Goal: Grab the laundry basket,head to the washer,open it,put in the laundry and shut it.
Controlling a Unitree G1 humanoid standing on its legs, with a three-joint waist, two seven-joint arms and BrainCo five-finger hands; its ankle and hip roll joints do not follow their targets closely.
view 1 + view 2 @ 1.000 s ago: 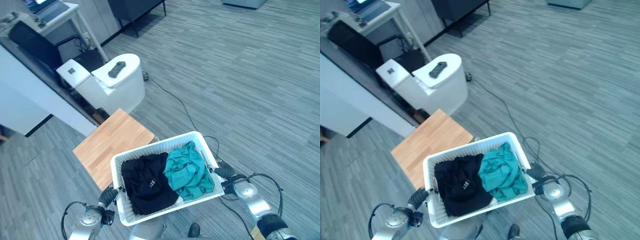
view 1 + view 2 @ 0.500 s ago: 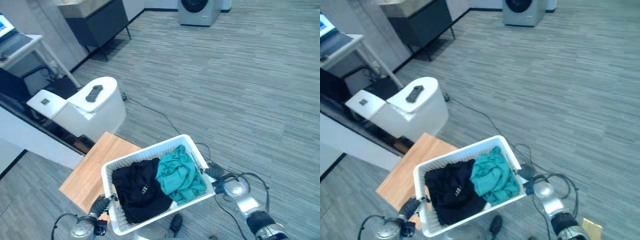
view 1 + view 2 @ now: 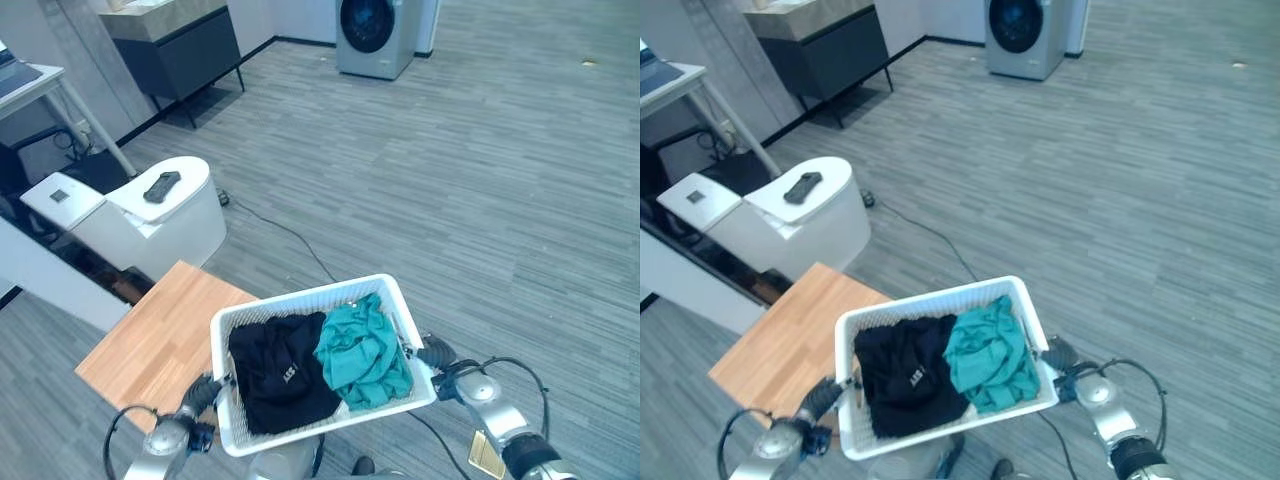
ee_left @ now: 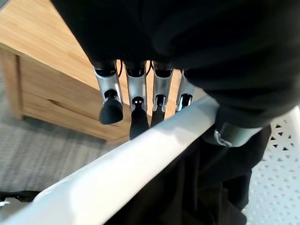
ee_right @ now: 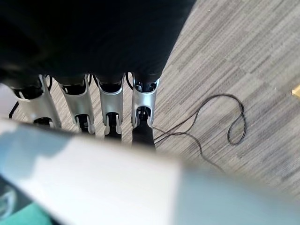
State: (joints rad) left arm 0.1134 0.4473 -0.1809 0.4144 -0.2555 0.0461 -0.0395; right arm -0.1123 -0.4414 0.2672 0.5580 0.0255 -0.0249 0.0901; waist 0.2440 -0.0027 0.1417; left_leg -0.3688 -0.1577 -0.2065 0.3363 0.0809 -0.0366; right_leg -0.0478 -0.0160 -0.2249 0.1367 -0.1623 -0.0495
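Carrying the white laundry basket [image 3: 318, 300] between them, the two hands grip opposite short ends of it, held up off the grey floor [image 3: 520, 170]. The left hand [image 4: 140, 101] has its fingers curled under the basket's rim with the thumb over the top, clamping the rim; the right hand [image 5: 108, 110] hooks its fingers under the rim at the other end in the same way. Inside the basket a black garment [image 3: 280, 370] lies toward the left hand's side and a teal garment [image 3: 362, 350] toward the right hand's side, the two touching in the middle. A wooden table [image 3: 150, 340] stands just beside and below the basket on the left. Beyond it sits a white toilet [image 3: 160, 215] with a dark remote [image 3: 160, 186] on its lid. The washer [image 3: 375, 35] stands far off across the floor, its round door closed
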